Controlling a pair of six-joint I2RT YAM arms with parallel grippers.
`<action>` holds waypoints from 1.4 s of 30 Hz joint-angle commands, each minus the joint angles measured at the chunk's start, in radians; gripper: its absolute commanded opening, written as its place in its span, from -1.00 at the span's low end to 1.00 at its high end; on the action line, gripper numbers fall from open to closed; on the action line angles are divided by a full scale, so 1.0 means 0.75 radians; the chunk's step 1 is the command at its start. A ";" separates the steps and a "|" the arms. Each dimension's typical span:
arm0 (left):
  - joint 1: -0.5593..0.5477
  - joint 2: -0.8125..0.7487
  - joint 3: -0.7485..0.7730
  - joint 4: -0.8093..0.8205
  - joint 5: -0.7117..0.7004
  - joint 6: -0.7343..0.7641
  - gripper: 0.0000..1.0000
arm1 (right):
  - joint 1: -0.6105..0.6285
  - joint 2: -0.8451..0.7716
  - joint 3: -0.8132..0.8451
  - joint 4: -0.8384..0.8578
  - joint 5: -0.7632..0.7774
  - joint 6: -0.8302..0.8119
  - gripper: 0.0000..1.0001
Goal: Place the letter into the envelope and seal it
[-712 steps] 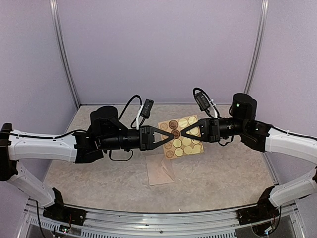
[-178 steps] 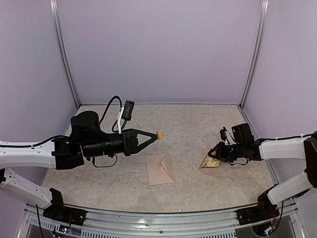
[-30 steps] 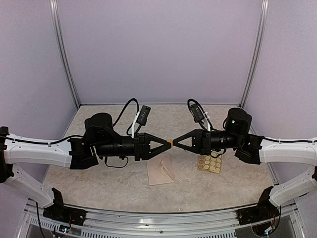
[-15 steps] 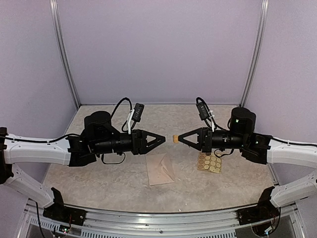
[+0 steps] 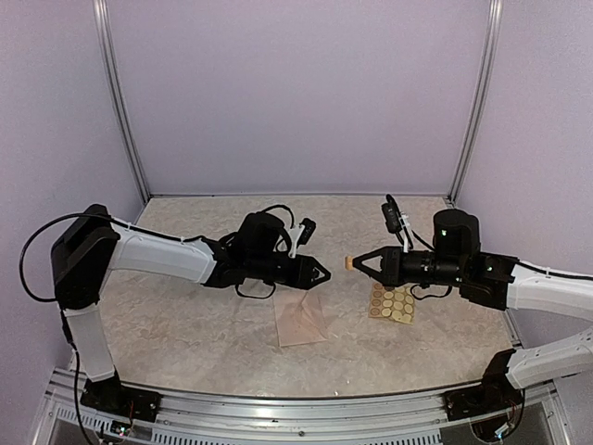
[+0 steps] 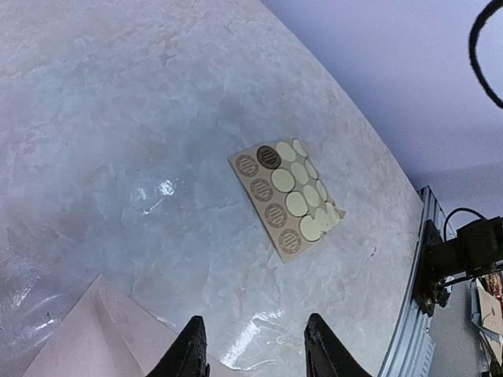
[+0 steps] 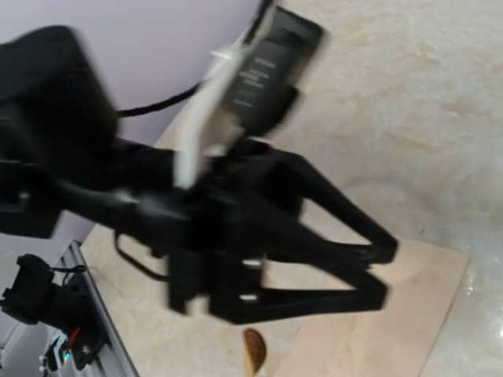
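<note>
I am holding my left pincer partly open, a clear gap between the fingers and nothing in it, near the 12 o'clock end of the envelope. The envelope is lying flat on the table, on the 6 o'clock side of its middle, its long axis running about from 12 to 6 o'clock. I cannot tell which way its flap is pointing. My right pincer is pointing toward 9 o'clock and pinching a small round sticker. The sticker sheet is lying near the envelope at its 3 o'clock. Its prints are too small to read, and the white writing on the left wrist camera is blurred.
</note>
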 commanded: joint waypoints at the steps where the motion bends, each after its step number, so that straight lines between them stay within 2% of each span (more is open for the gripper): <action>1: 0.046 0.149 0.108 -0.122 0.054 0.070 -0.22 | -0.018 -0.033 -0.016 -0.033 0.041 0.010 -1.00; 10: 0.081 0.341 0.193 -0.197 0.088 0.072 -0.27 | -0.023 -0.003 -0.009 -0.031 0.028 0.019 -1.00; 17: 0.113 0.322 0.073 -0.194 0.031 0.055 -0.29 | -0.025 0.004 -0.005 -0.028 0.019 0.026 -1.00; 24: 0.122 0.161 -0.146 -0.228 -0.131 -0.020 -0.29 | -0.025 0.015 -0.011 -0.027 0.012 0.018 -1.00; 31: 0.089 -0.116 -0.429 -0.285 -0.242 -0.208 -0.29 | -0.025 0.049 0.006 -0.076 0.016 -0.031 -1.00; 35: 0.029 -0.257 -0.567 -0.289 -0.256 -0.329 -0.30 | -0.024 0.090 0.024 -0.067 -0.049 -0.072 -1.00; 42: -0.092 -0.471 -0.614 -0.369 -0.299 -0.405 -0.30 | 0.050 0.200 0.088 -0.096 -0.130 -0.204 -1.00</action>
